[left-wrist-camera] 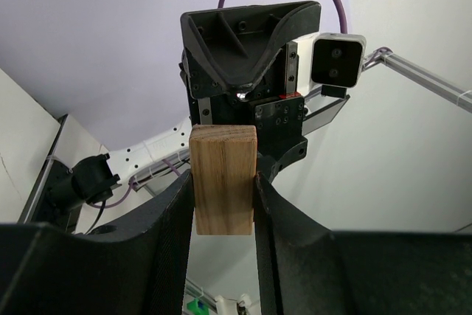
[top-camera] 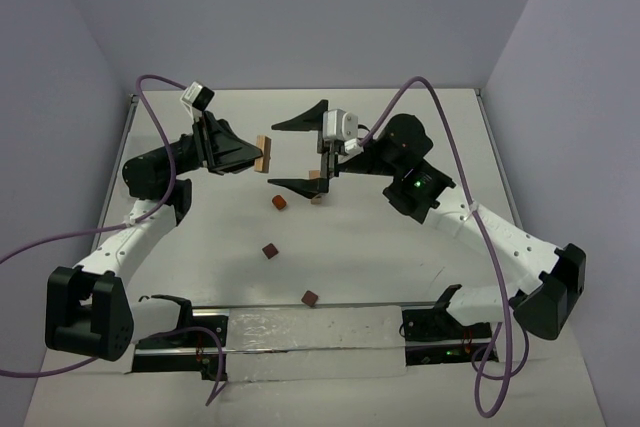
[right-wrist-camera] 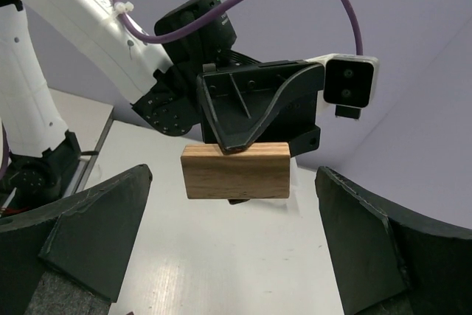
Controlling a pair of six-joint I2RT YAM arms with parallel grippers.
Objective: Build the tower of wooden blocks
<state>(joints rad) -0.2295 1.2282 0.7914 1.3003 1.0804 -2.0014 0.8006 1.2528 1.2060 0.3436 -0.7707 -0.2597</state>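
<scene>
My left gripper (top-camera: 260, 155) is shut on a light tan wood bar (top-camera: 264, 154) and holds it above the table. In the left wrist view the bar (left-wrist-camera: 223, 179) stands upright between my fingers (left-wrist-camera: 166, 219). My right gripper (top-camera: 277, 155) is wide open and faces the bar, with one finger on each side and clear of it. In the right wrist view the bar (right-wrist-camera: 236, 172) hangs level between my spread fingers (right-wrist-camera: 96, 219). Three reddish-brown cubes (top-camera: 279, 203) (top-camera: 270, 250) (top-camera: 310, 297) lie on the table. A small tan piece (top-camera: 317, 198) shows by the right gripper's lower finger, partly hidden. I see no standing tower.
A metal rail with a pale strip (top-camera: 300, 335) runs along the table's near edge between the arm bases. Walls close the table at the left, back and right. Purple cables (top-camera: 440, 107) loop over both arms.
</scene>
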